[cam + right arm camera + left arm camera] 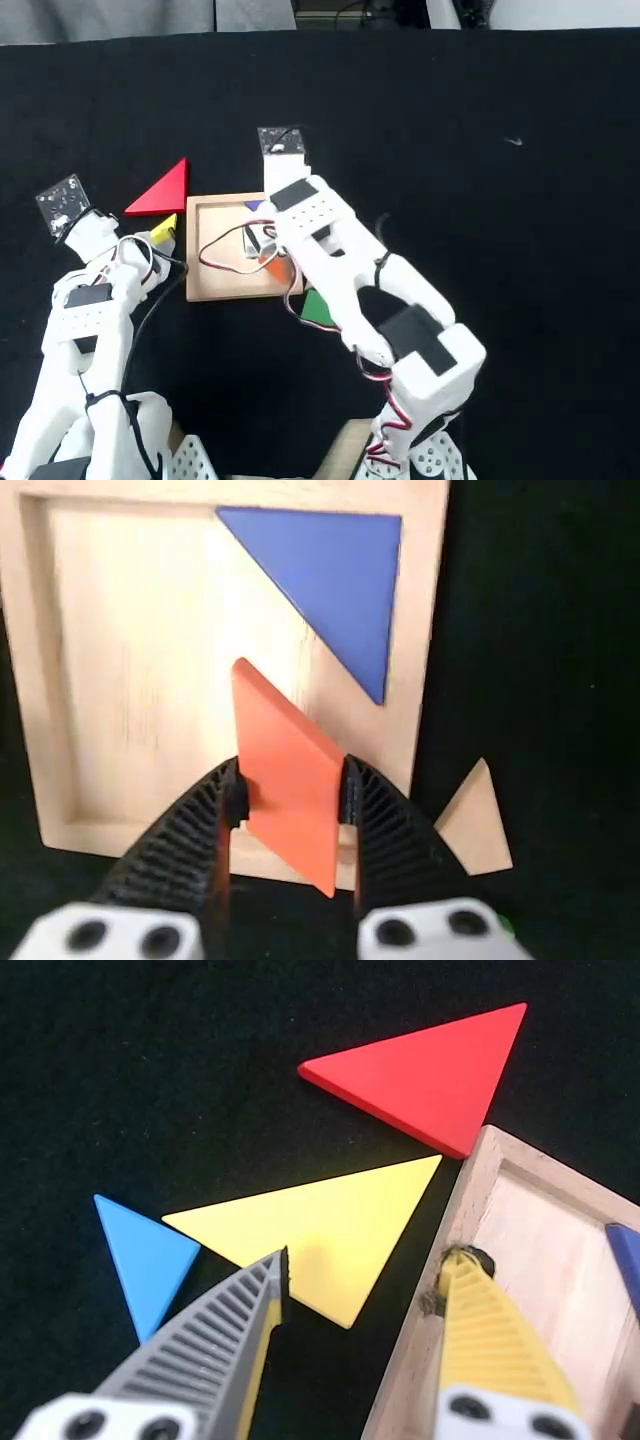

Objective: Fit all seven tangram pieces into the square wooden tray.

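The right gripper [290, 778] clamps the flat orange parallelogram [280, 730] on edge over the square wooden tray [425, 630], likely to seat it by the blue triangle [330, 570], while the left gripper [367, 1260] gapes wide over the yellow triangle [320, 1220] left of it.

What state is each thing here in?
Square wooden tray, mostly bare
Dark blue triangle, flat inside tray
Orange parallelogram, tilted, gripped
Right gripper, shut on orange parallelogram
Left gripper, open
Red triangle, outside tray
Yellow triangle, outside tray
Light blue triangle, outside tray
Green piece, outside tray

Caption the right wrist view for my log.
Right gripper holds an orange parallelogram over the wooden tray holding a blue triangle.
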Available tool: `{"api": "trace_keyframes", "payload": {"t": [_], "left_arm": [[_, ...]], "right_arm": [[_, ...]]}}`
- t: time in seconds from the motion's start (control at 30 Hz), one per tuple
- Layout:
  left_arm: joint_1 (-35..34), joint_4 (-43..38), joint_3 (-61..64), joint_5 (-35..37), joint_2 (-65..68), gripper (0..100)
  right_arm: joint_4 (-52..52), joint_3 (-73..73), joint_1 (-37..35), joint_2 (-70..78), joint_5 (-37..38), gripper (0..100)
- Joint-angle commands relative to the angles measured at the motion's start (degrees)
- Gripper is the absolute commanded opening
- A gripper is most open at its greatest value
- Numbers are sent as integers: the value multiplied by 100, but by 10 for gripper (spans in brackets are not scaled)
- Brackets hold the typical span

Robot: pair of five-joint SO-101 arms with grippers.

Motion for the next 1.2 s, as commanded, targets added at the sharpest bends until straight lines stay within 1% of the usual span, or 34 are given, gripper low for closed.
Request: {"api": "trace_keyframes", "payload": {"t": [0.0,0.1,0.23,0.43,0.5,0.63,0.7,1.03,1.1,1.17], "left_arm": [[13,-9,-57,9,-79,253],[13,-9,-57,9,-79,253],[13,-9,-57,9,-79,253],[13,-9,-57,9,-79,253],[13,-9,-57,9,-79,253],[13,-9,-57,9,-79,253],[13,-9,-57,9,-79,253],[13,-9,-57,9,-79,253],[13,-9,-57,9,-79,253],[13,-9,-57,9,-79,253]], "right_arm": [[176,-479,97,-31,97,11],[167,-479,97,-31,105,11],[176,-479,97,-31,404,12],[281,-514,105,-31,440,17],[281,-497,105,-31,413,61],[281,-488,97,-31,448,188],[281,-497,97,-31,457,204],[290,-514,97,-145,475,193],[273,-497,44,-338,756,138],[229,-523,-149,-549,1327,51]]}}
